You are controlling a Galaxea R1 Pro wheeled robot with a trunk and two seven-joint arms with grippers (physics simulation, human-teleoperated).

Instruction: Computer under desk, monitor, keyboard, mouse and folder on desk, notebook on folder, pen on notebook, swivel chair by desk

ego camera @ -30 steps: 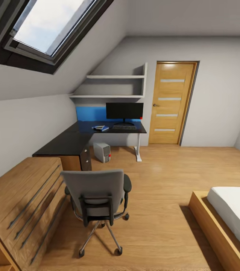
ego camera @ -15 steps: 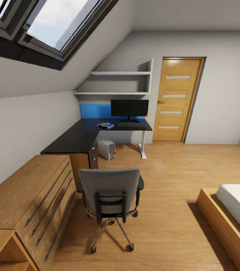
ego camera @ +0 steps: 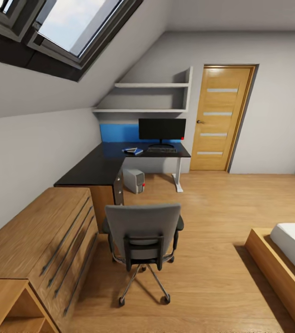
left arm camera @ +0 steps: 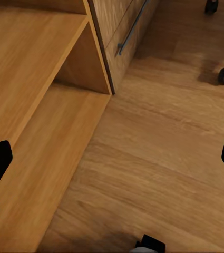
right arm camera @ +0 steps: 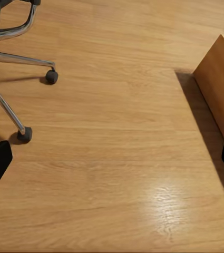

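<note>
Although the robot stood well back in the room, the desk point(ego camera: 96, 167) showed whole against the far wall, its black top running along the sloped side wall and turning under the shelves. The swivel chair point(ego camera: 141, 231) stood apart from it on the wooden floor point(ego camera: 212, 217), its grey back toward the camera, beside the light wooden drawer unit point(ego camera: 41, 240). The monitor point(ego camera: 162, 129) stood upright on the desk before the blue panel, with the keyboard point(ego camera: 162, 150) lying just in front of its stand. The computer point(ego camera: 133, 180) sat on the floor under the desk. The folder point(ego camera: 135, 151) lay on the desktop just beside the keyboard, with something dark and flat on it, likely the notebook; the mouse and pen were too small to make out.

Judging by this, the step in hand was the last one: bringing the chair to the desk. The next move called for closing on the chair's back and pushing it forward without catching the drawer unit.

Both grippers pointed at the floor, holding nothing. The left gripper point(left arm camera: 112, 158) had its fingers wide apart, above the floor by an open wooden shelf point(left arm camera: 38, 121); the right gripper point(right arm camera: 112, 158) was likewise spread, near the chair's chrome legs and casters point(right arm camera: 25, 133).
</note>
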